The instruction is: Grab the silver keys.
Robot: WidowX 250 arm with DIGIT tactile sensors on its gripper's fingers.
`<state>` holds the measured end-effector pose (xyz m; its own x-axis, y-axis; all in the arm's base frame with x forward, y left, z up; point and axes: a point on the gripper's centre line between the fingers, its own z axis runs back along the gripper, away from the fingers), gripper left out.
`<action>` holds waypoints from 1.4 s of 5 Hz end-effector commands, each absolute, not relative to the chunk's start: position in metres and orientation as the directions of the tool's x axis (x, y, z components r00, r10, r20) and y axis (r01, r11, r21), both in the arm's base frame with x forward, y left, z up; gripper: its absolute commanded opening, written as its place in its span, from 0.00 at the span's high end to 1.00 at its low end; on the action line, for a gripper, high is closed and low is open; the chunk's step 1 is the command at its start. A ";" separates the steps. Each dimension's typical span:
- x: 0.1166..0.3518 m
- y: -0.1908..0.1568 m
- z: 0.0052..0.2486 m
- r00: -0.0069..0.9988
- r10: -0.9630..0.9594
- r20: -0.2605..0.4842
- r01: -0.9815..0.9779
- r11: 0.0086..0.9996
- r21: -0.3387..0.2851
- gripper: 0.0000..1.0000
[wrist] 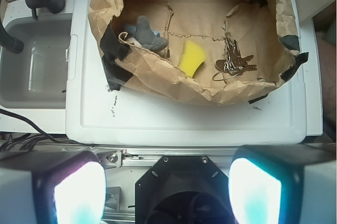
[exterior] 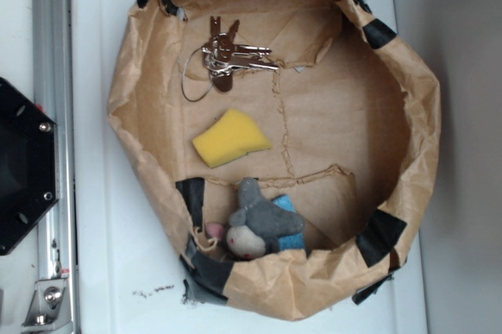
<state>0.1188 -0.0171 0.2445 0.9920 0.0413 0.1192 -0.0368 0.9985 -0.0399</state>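
From the exterior view I see the silver keys (exterior: 231, 57) lying in the upper left of the frame, on the floor of a brown paper enclosure (exterior: 408, 114) patched with black tape, which sits on the white bench (exterior: 102, 271). A thin wire loop trails off the bunch to the left. Below the keys, apart from them, lies a yellow sponge (exterior: 230, 138), and a grey plush toy (exterior: 263, 228) rests against the lower wall. In the wrist view the keys (wrist: 234, 61) show at the upper right, inside the paper wall, the sponge (wrist: 191, 58) just left of them. My gripper (wrist: 167, 190) fills the bottom edge, its fingers (wrist: 79, 195) spread wide, holding nothing, well apart from the keys.
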 end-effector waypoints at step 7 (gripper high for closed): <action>0.250 0.016 0.152 0.745 0.610 0.268 -0.627 0.778 -0.027 0.00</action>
